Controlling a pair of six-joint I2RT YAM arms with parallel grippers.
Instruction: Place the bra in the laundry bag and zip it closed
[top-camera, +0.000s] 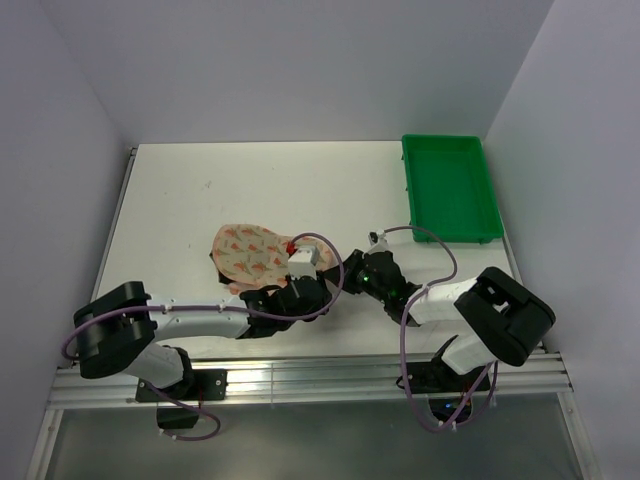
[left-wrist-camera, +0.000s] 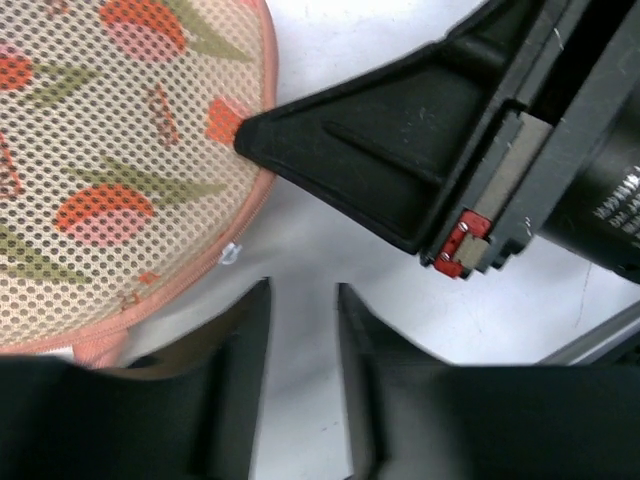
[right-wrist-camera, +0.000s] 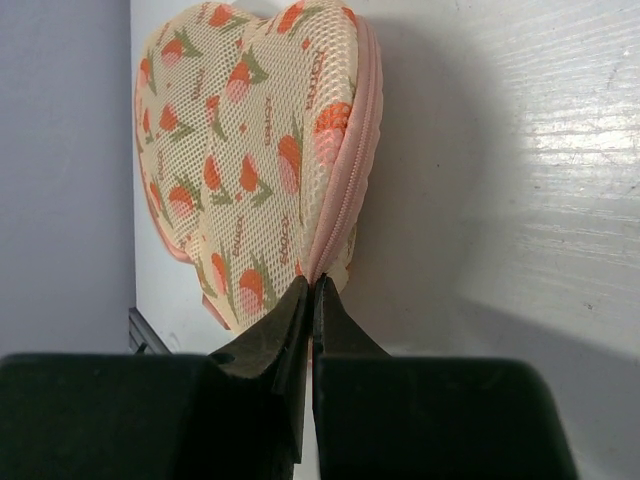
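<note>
The left gripper (left-wrist-camera: 301, 290) stands narrowly parted with nothing between its fingers, only bare tabletop (top-camera: 250, 180) showing in the gap. It sits just off the laundry bag (top-camera: 250, 255) at about the bag's five o'clock, near the rim but not gripping it. That is the first risk. With no hold on that side, any pull on the zip could drag the whole light pouch across the tabletop instead of running the slider.

The bag lies left of the tabletop's centre, domed and full-looking. The bra cannot be made out in any view and is most likely inside. A dark sliver (top-camera: 213, 260) at the bag's nine o'clock edge could be shadow or stray fabric. If it is fabric, it may snag in the teeth or be left hanging out.

The pink zip trim (right-wrist-camera: 350, 170) looks closed along the stretch the right wrist view shows, though the rest of the rim is hidden, so a gap may remain unseen.

At the bag's four o'clock, the right gripper (right-wrist-camera: 310, 285) has its fingers pressed together, tips touching the end of that trim. Whether a zip pull is pinched there cannot be told. If it is only mesh or trim, a tug would lift or crease the bag, or the tips would slip off. The two grippers are also close together, so they may collide.

The green tray (top-camera: 450, 195) sits well apart at the tabletop's two o'clock corner and is out of the way.
</note>
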